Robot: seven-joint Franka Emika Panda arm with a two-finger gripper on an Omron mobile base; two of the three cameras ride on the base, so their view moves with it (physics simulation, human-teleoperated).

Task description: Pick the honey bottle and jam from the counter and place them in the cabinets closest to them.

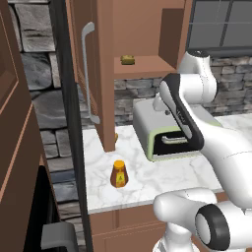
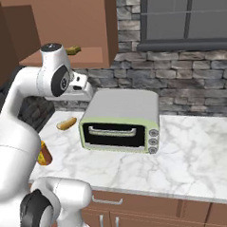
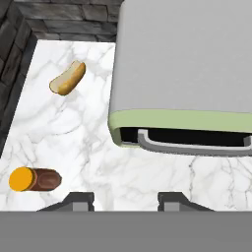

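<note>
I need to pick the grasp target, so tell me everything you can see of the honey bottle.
The honey bottle is small, squat and amber-orange, wider at the base, with a yellow-orange cap and a lighter yellow front label. It looks like glossy plastic or glass. It stands upright on the white marble counter, near the front edge, left of the toaster oven. Nothing else touches it.

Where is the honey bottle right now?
The honey bottle stands upright on the counter near its front edge, left of the toaster oven; in the hand view it sits at lower left.

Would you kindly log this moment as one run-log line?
gripper: empty, above counter | honey bottle: upright on counter, untouched | toaster oven: beside gripper
</note>
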